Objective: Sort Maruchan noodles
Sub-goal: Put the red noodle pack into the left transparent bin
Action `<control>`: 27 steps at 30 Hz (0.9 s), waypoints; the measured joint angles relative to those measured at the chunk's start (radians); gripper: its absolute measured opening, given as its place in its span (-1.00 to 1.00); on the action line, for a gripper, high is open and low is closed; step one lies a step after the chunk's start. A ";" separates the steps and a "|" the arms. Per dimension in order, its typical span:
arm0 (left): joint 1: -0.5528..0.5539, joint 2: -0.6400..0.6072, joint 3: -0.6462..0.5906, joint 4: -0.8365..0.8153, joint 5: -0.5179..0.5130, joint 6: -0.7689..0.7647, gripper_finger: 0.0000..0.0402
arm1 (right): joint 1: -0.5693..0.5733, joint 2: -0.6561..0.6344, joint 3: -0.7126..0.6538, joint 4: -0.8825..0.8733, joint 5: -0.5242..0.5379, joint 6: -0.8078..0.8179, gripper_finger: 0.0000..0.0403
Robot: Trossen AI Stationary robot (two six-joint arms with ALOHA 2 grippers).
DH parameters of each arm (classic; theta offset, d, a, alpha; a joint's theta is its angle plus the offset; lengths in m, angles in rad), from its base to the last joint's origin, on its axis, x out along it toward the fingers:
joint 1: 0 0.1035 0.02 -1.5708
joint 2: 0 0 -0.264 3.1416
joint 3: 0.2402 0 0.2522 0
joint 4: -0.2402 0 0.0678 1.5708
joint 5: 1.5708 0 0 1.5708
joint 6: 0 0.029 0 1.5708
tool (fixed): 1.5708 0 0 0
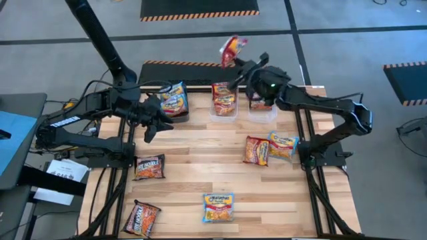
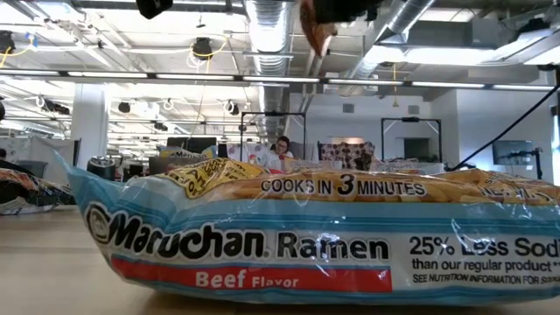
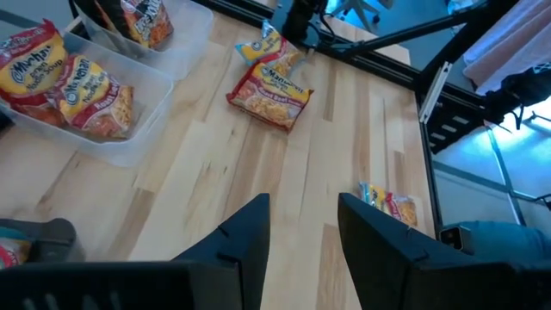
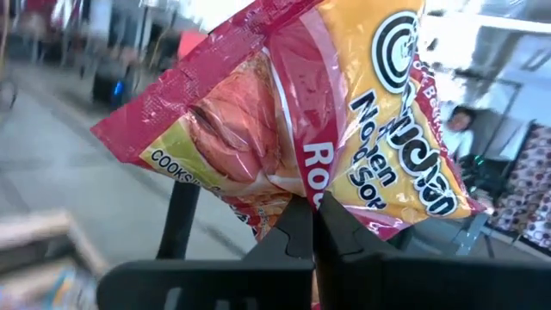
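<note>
My right gripper [image 1: 239,69] is raised above the table's far edge, behind the bins, and is shut on a red/orange Maruchan packet [image 1: 232,48]. My left gripper [image 1: 151,122] hovers open over the left of the table beside the black bin [image 1: 175,101], which holds light blue/yellow packets. A clear bin [image 1: 223,101] holds red/orange packets. Flat on the table lie a red/orange packet [image 1: 256,150], a blue/yellow one [image 1: 283,145], two black/red ones [image 1: 149,167] [image 1: 141,217], and a blue/yellow one [image 1: 218,207] that fills the low view [image 2: 289,236]. My right gripper pinches the red/orange packet between its two fingers at one edge [image 4: 303,191], near the crimped seam. The packet is lifted clear of the table and bins. It juts out past the fingertips [image 4: 293,228] and is crumpled at the hold.
A second clear bin [image 1: 263,110] stands right of the first. Bare wood lies mid-table between the bins and the near packets. The left wrist view shows both clear bins [image 3: 129,138] and the packet pair [image 3: 269,90]. A person sits in the room behind [image 2: 283,149].
</note>
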 joint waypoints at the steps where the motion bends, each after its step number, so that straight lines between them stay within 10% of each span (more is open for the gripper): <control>1: 0.000 0.000 0.000 0.000 0.000 0.000 -0.39 | 0.002 0.013 -0.001 -0.015 0.000 -0.003 -0.97; 27: 0.000 0.000 0.000 -0.066 -0.067 -0.002 -0.39 | 0.029 0.377 -0.001 -0.509 0.101 0.020 -0.97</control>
